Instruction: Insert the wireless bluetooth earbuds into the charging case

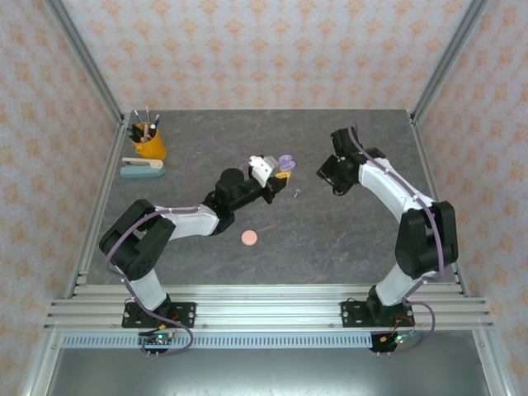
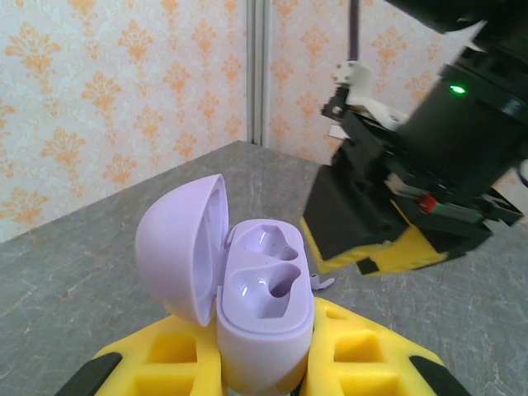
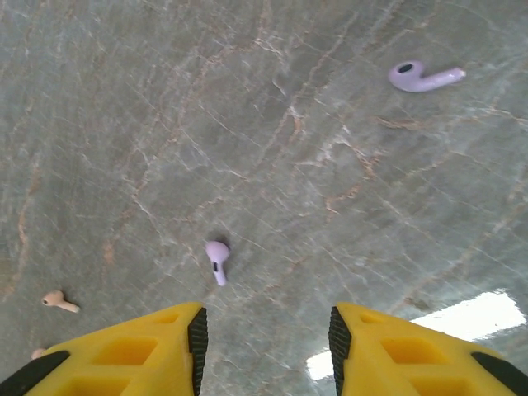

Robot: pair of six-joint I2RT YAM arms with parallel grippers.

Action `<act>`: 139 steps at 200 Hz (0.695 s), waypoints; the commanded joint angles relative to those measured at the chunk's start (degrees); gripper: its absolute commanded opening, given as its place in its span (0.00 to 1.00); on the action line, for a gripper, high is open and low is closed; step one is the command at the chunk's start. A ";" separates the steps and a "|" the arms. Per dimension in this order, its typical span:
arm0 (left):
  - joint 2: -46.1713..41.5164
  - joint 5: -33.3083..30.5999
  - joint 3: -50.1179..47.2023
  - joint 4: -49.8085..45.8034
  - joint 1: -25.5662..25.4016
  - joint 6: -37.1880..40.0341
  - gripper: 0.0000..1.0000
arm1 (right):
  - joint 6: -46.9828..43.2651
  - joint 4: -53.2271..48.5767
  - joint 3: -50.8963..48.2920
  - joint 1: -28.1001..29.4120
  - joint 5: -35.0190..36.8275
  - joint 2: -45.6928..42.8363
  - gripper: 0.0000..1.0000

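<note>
Hold: the left gripper (image 1: pixel 279 172) is clamped on the purple charging case (image 2: pixel 266 307). The lid is flipped open and both sockets are empty and facing up (presented for loading by the other arm, I'd judge). The right gripper (image 3: pixel 266 332) has its jaws apart with nothing between them. It hangs over a purple earbud (image 3: pixel 217 259) on the table (image 3: pixel 330 165), probably lining up a pick. The second purple earbud (image 3: pixel 422 77) lies well apart. A pale pink earbud (image 3: pixel 59 302) lies near the frame edge, and another pink bit beside it is cut off by the finger. The case's lower body is visible between the fingers.

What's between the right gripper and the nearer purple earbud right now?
Bare tabletop, nothing else. In the right wrist view, the right gripper, jaws open, faces the nearer purple earbud across a short stretch of stone.
</note>
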 commanded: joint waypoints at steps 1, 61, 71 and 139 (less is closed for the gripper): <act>-1.90 -1.26 -1.45 7.85 -0.02 2.58 0.00 | 2.24 -3.50 3.92 0.33 -0.51 2.93 0.44; -0.77 -4.62 -1.96 10.38 0.20 3.33 0.00 | 1.64 -7.29 12.11 3.98 1.77 13.15 0.44; -0.69 -5.19 -2.29 11.13 0.22 3.24 0.00 | 1.59 -7.77 13.21 4.63 2.02 14.40 0.44; -2.33 -9.13 -3.61 11.57 0.74 3.33 0.00 | 2.03 -10.11 17.11 8.11 3.46 20.62 0.43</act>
